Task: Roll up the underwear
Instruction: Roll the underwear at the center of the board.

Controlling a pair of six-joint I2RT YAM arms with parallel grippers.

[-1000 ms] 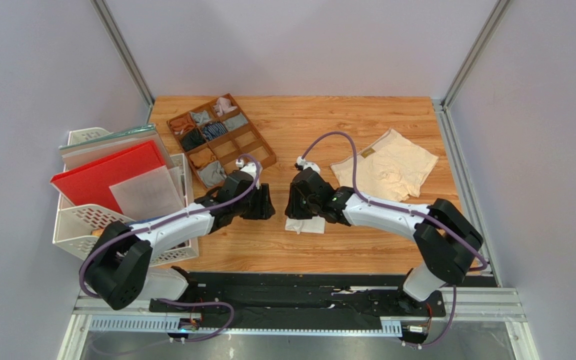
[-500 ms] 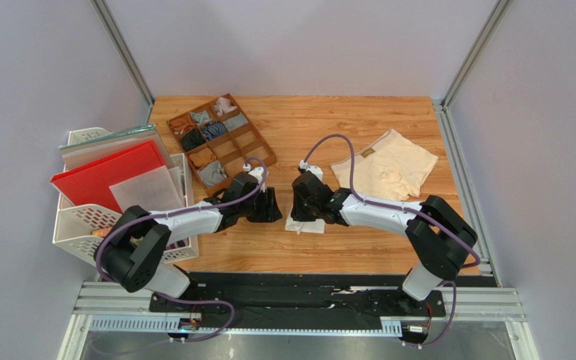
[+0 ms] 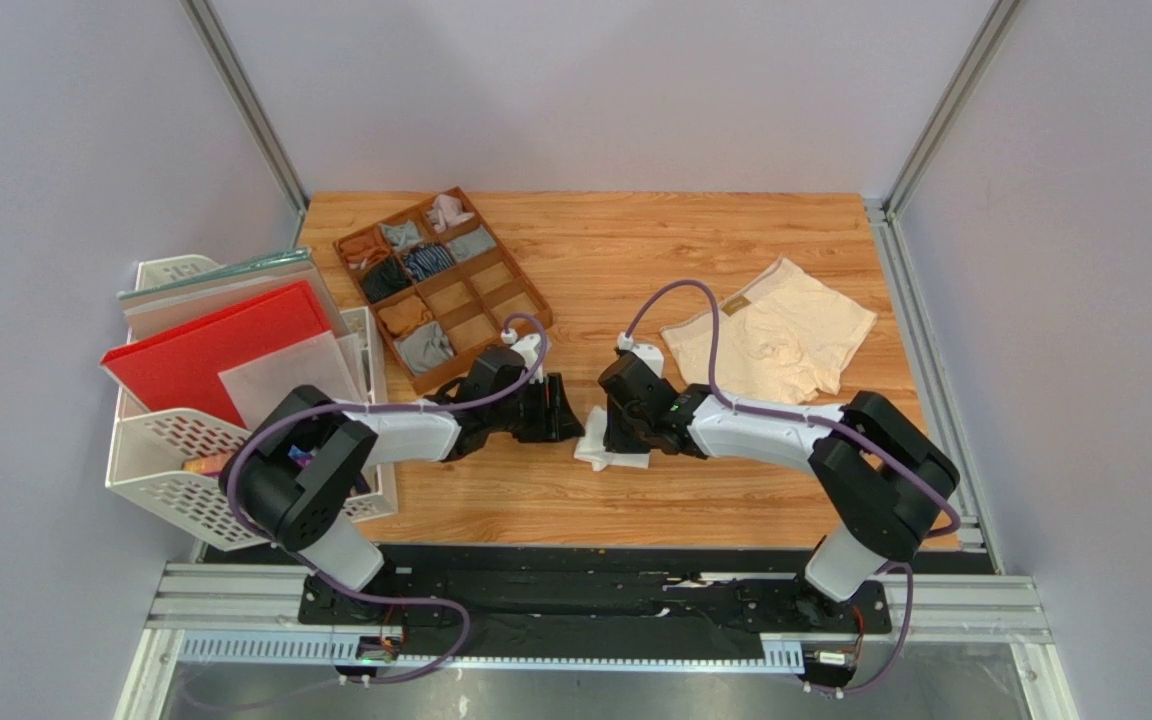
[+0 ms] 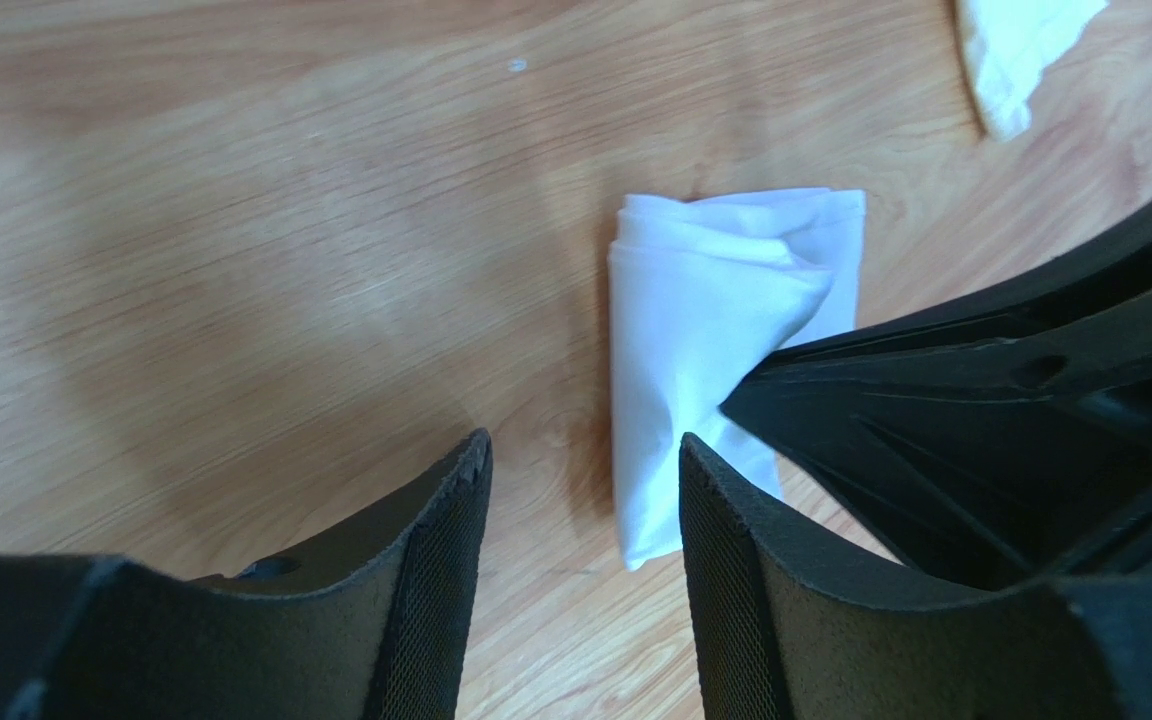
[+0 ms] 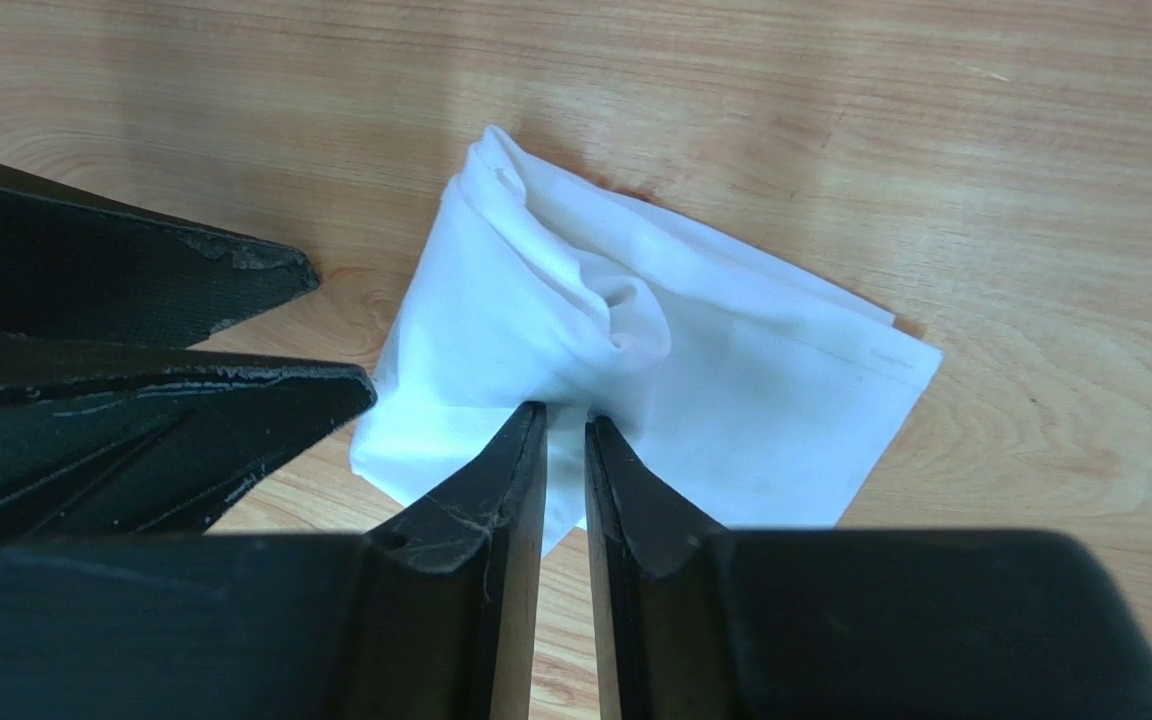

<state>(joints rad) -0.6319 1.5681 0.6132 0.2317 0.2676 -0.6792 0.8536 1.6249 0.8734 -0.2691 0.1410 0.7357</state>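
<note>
The white underwear lies folded into a small bundle on the wooden table between the two grippers. It also shows in the left wrist view and the right wrist view. My right gripper is nearly shut, its tips slightly apart over the white cloth. My left gripper is open and empty, low over the table just left of the bundle, one finger at its edge. The cream-beige cloth lies flat at the back right.
A brown divided tray with small rolled garments sits at the back left. White mesh baskets holding a red folder stand at the left table edge. The right gripper's black fingers crowd the left wrist view.
My left gripper has moved right, up to the white bundle. My right gripper has shifted slightly right and toward me over the cloth, which is now more bunched.
</note>
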